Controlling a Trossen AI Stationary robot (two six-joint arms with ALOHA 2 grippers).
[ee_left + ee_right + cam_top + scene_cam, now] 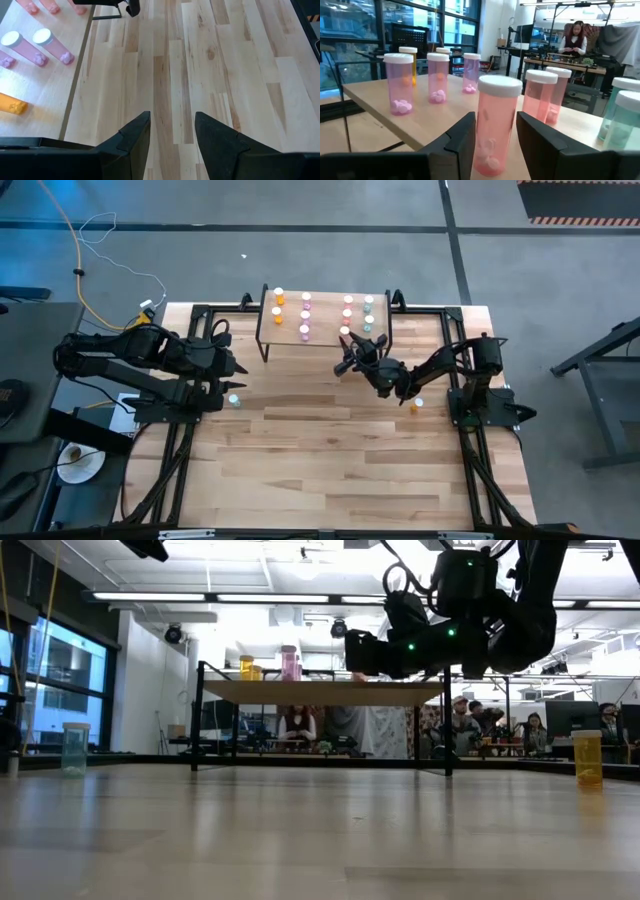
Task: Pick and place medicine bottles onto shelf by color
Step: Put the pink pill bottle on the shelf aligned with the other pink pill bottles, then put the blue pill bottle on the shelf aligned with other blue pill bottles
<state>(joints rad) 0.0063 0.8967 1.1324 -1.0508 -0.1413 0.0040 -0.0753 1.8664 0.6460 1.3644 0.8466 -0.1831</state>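
Note:
The shelf (325,330) stands at the table's far middle, with orange, pink, red and teal medicine bottles upright on it in rows. My right gripper (495,117) reaches level over the shelf's near edge. It is open, with one finger on each side of a red white-capped bottle (497,100) that stands on its base on the shelf top (385,100). My left gripper (172,130) hovers open over bare table at the left, with nothing between its fingers. A teal bottle (233,399) and an orange bottle (416,406) stand on the table. My right gripper's fingers (465,140) stand close on both sides of the red bottle's body (487,145), level, coming from the table's near-right side. Whether they touch it I cannot tell. The bottle stands upright on the shelf.
Close beside the red bottle stand two more red ones (542,95), with teal ones (625,115) farther right and pink ones (400,85) on the other side. The shelf's black legs (195,715) stand on the table. Bare wood stretches toward the near edge (330,480). People sit in the room behind.

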